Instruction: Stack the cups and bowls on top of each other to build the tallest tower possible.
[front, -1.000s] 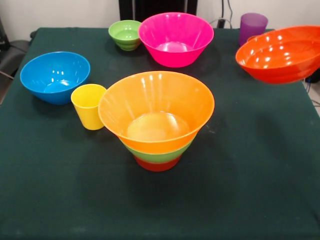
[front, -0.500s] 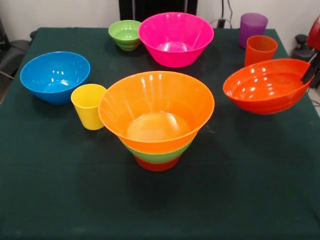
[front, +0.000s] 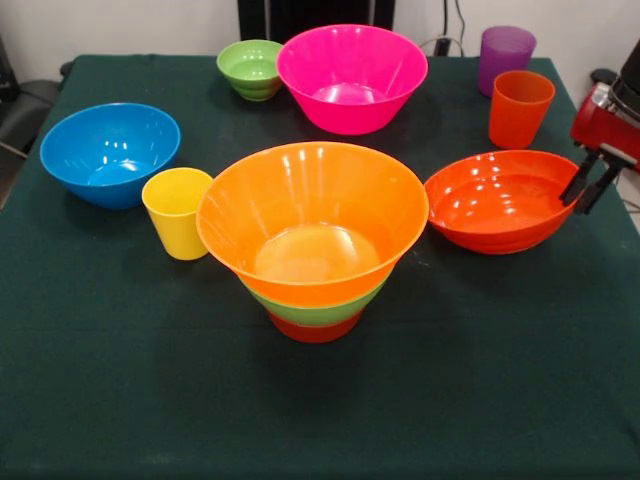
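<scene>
The tower stands mid-table: a small red-orange bowl (front: 315, 328) at the base, a medium green bowl (front: 318, 309) in it, and a large yellow-orange bowl (front: 312, 215) on top. The shallow orange bowl (front: 497, 200) rests on the table to its right. My gripper (front: 577, 207) is at that bowl's right rim, with its fingers apart and table cloth showing between them. The yellow cup (front: 177, 212) stands left of the tower. The orange cup (front: 519, 108) and purple cup (front: 505, 55) stand at the back right.
A blue bowl (front: 110, 152) sits at the left. A small ribbed green bowl (front: 250, 68) and a large pink bowl (front: 351, 75) sit at the back. The green-covered table (front: 320, 420) ends close to the right of the gripper.
The shallow orange bowl came down and leftward from the air at the right onto the table. The gripper came into view at its rim, and the orange cup is uncovered.
</scene>
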